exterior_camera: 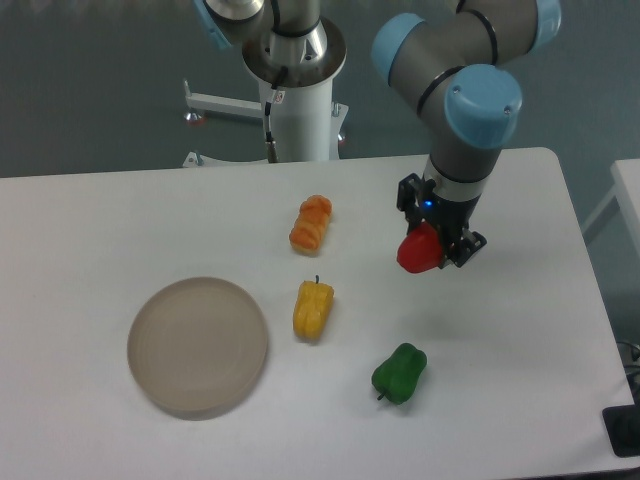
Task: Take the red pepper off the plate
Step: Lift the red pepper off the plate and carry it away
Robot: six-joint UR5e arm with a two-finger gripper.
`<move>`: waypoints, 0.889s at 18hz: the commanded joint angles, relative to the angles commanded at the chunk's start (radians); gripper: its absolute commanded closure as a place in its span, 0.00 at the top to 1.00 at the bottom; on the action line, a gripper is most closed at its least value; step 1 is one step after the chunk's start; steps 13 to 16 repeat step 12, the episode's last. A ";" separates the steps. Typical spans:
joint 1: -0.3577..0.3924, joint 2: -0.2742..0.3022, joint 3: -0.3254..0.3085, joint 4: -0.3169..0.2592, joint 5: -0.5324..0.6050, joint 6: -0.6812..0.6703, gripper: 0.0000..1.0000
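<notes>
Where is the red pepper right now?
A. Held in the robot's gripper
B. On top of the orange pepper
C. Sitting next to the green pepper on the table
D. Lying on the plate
A. The red pepper sits between the fingers of the gripper, far right of the bare plate.

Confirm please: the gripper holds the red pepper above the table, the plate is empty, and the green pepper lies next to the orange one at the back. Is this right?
One point is wrong. In the camera view, the green pepper lies at the front of the table, far from the orange pepper. The rest holds: the gripper holds the red pepper, and the plate is empty.
</notes>
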 joint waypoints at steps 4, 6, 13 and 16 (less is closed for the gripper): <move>0.000 -0.002 -0.012 0.006 -0.006 0.000 0.07; 0.000 -0.002 -0.015 0.009 -0.005 0.006 0.07; 0.002 -0.005 -0.014 0.011 -0.012 0.006 0.07; 0.002 -0.005 -0.014 0.011 -0.012 0.006 0.07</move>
